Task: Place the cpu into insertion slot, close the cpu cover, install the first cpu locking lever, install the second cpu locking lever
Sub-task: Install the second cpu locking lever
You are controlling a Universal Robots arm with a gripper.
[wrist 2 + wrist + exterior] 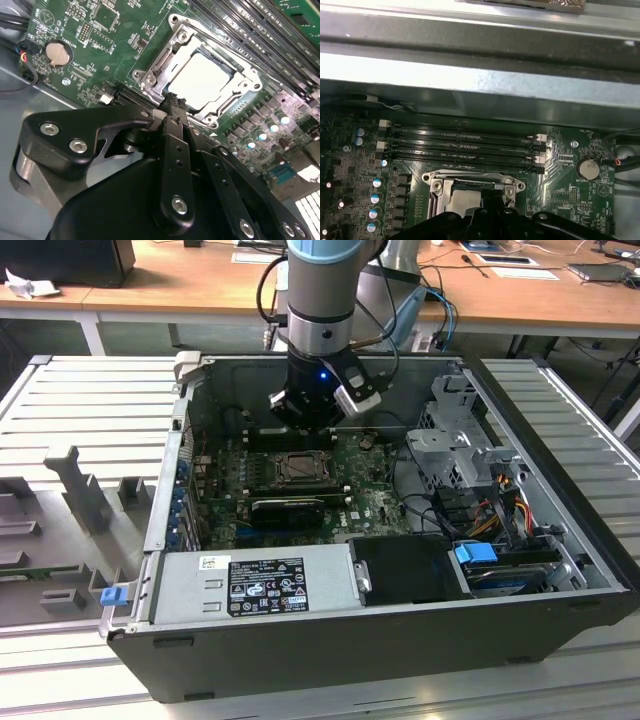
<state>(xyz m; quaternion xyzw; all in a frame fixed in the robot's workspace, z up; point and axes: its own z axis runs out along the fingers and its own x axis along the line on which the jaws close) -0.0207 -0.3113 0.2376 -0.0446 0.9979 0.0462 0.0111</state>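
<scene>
The cpu (202, 80) lies flat in the insertion slot (299, 469) on the green motherboard, its silver-grey face showing. The silvery cpu cover (159, 62) lies down around it, framing the chip through its cut-out. My gripper (172, 101) is shut, its black fingertips pressed together at the cover's edge nearest the wrist. I cannot tell whether they pinch a lever there. In the exterior view the gripper (305, 425) hangs inside the case just behind the socket. The first wrist view has the cpu (466, 201) and cover (436, 179) just beyond the gripper (490, 216).
Long memory slots (465, 142) run beside the socket, with the case wall (480, 85) past them. A coin battery (56, 53) sits on the board. A long black card (287, 508), the power supply (255, 585) and a drive cage with cables (450, 445) crowd the case.
</scene>
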